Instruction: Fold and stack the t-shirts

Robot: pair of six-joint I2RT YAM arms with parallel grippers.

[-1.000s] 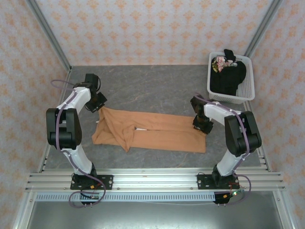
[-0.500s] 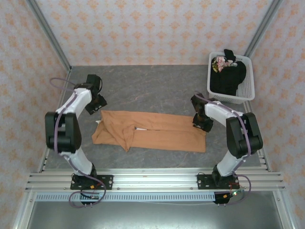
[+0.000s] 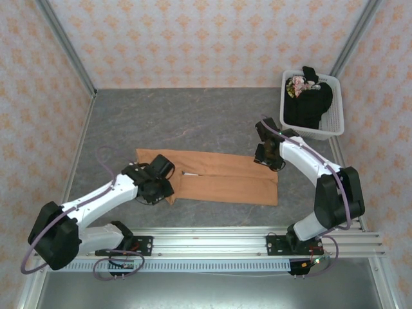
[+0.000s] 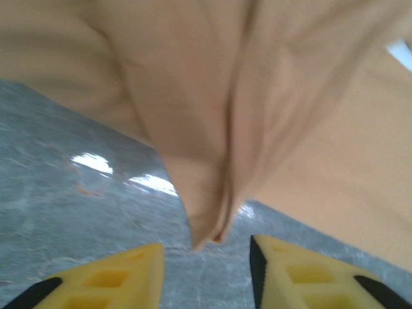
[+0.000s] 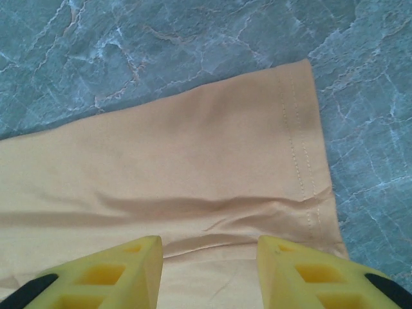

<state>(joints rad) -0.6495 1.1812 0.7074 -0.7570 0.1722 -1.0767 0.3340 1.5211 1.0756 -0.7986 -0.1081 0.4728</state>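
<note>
The orange-tan t-shirt (image 3: 225,180) lies flat on the grey table as a long folded strip. My left gripper (image 3: 164,191) hovers over its near left end. In the left wrist view the left gripper (image 4: 206,257) is open, with a pointed fold of the orange shirt (image 4: 212,193) just ahead of the fingers and nothing between them. My right gripper (image 3: 265,158) is over the strip's far right corner. The right wrist view shows the right gripper (image 5: 209,248) open above the stitched hem of the shirt (image 5: 193,154). The black t-shirt (image 3: 309,106) sits bunched in the basket.
The white slatted basket (image 3: 335,125) stands at the back right corner, close to the right arm. Patterned walls enclose the table on three sides. An aluminium rail (image 3: 206,241) runs along the near edge by the arm bases.
My left gripper opened and swung from the shirt's far left corner to its near left end, the arm now low across the table. The right gripper opened slightly and shifted back.
</note>
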